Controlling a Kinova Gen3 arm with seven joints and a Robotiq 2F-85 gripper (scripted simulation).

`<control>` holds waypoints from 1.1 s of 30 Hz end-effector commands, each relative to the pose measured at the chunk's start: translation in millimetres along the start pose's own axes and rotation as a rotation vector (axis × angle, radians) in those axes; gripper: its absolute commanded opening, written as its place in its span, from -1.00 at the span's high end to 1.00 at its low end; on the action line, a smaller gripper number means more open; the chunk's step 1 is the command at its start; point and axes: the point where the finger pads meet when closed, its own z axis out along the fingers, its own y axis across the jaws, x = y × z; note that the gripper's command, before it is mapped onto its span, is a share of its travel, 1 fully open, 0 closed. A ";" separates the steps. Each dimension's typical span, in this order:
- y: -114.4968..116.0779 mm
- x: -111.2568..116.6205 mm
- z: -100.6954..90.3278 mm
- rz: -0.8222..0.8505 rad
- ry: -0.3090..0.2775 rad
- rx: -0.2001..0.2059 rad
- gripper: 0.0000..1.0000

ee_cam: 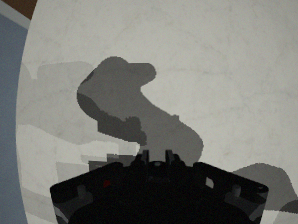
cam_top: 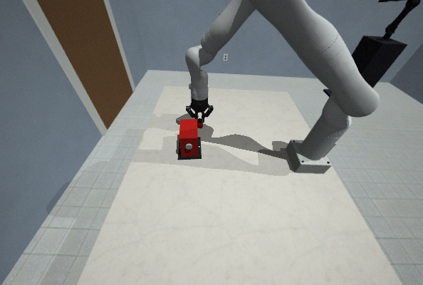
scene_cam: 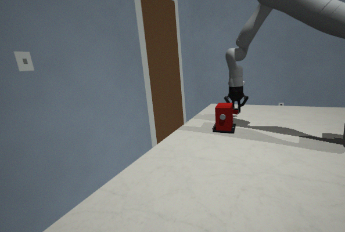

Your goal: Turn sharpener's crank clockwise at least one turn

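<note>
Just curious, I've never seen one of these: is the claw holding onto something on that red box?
Yes, the claw is shut on the small red knob sticking out behind the red sharpener in the exterior view.

a smooth pale grey arm [cam_top: 313,35] of rounded tube segments, a black wrist and black fingers [cam_top: 208,111], on a grey square base [cam_top: 315,167] with small screw holes.

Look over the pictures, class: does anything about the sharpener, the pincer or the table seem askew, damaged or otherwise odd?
Nothing stands out. The red sharpener stands upright and square on its dark base, and the pincer hangs straight down behind it, shut on the red crank knob.
</note>
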 end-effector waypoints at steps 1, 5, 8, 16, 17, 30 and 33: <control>-1.8 1.2 -4.0 -0.008 0.005 0.004 1.00; -1.8 1.2 -4.6 -0.008 0.005 0.004 1.00; -1.6 1.2 -6.4 -0.008 0.005 0.004 1.00; -2.4 1.0 -19.7 -0.008 0.005 0.004 1.00; -2.4 1.0 -19.7 -0.008 0.005 0.004 1.00; -16.8 0.8 -46.8 -0.008 0.005 0.004 1.00; -21.5 0.7 -50.9 -0.008 0.005 0.003 1.00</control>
